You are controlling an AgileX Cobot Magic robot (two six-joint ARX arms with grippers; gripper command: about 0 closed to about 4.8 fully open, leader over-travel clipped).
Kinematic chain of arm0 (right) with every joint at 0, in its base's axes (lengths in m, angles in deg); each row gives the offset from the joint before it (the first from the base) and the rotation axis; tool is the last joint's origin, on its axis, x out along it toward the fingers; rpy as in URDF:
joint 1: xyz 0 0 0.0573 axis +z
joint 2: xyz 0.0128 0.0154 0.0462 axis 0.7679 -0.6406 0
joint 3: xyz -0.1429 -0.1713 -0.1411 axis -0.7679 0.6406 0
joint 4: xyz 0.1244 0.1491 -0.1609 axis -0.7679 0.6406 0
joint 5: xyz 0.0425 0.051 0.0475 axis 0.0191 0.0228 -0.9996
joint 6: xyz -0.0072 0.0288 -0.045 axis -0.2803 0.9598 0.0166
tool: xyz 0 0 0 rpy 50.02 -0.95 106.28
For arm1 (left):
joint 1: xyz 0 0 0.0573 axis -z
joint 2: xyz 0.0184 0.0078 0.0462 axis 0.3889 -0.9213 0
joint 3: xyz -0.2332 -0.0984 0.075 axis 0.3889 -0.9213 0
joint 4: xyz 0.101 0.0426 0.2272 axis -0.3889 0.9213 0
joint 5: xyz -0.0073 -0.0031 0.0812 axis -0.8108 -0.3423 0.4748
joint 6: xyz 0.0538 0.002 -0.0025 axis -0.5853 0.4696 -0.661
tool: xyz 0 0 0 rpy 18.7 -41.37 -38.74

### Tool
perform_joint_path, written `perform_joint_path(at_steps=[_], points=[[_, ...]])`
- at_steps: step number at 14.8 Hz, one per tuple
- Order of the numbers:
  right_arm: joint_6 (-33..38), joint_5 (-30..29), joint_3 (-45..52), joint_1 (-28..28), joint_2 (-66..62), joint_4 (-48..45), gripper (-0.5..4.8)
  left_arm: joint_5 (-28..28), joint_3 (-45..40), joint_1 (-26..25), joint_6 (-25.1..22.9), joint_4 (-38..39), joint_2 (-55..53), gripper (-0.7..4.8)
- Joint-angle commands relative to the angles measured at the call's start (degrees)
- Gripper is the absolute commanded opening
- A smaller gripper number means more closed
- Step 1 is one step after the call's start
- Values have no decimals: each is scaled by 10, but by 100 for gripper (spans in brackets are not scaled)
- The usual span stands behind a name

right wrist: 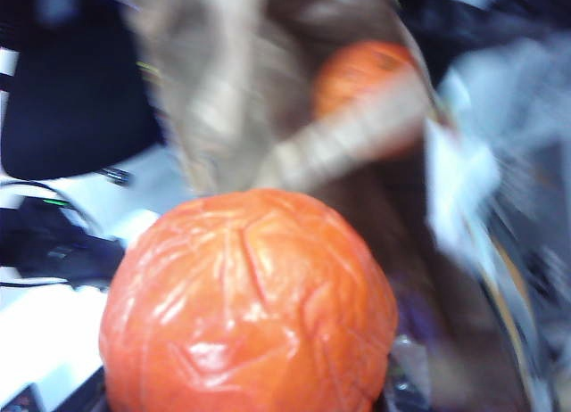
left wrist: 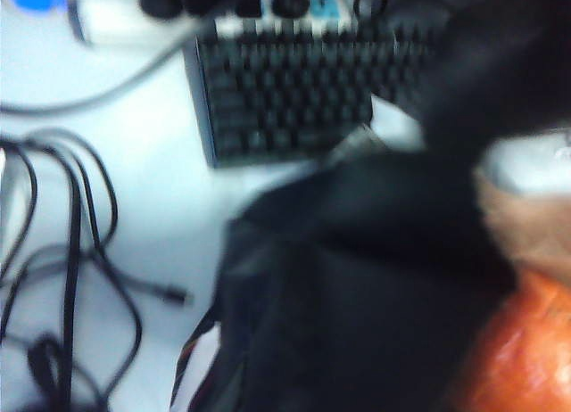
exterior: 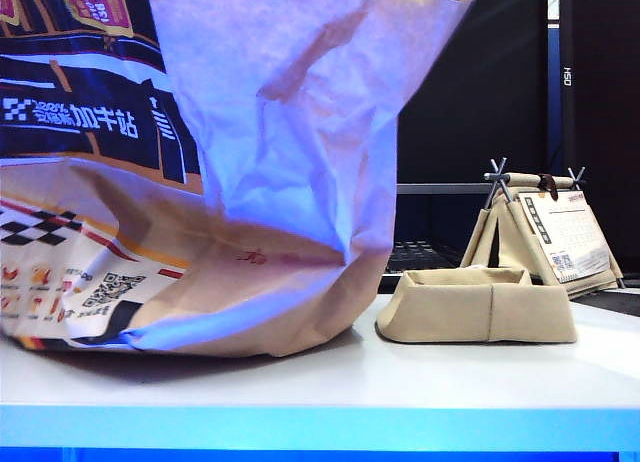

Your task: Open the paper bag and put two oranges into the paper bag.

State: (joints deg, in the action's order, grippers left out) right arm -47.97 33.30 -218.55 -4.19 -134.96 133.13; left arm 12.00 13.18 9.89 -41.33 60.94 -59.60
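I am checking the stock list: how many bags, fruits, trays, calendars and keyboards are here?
paper bag: 1
oranges: 2
fabric tray: 1
desk calendar: 1
keyboard: 1
Total: 6

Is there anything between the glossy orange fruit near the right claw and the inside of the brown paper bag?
Partly. In the right wrist view, the glossy orange fruit faces the brown paper bag, where a pale paper strip crosses before a second orange inside.
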Motion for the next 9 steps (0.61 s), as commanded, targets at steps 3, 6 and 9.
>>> perform_joint_path(at_steps=[3,6,9], points=[[0,-11,-1,5,-18,-45,-2,-5,3,1,12,-33,1,-6],[-1,-7,-1,10,-50,-32,-2,-5,3,1,12,-40,1,-6],[-9,123,0,8,-61,-4,-1,-5,6,1,13,-40,1,-6]])
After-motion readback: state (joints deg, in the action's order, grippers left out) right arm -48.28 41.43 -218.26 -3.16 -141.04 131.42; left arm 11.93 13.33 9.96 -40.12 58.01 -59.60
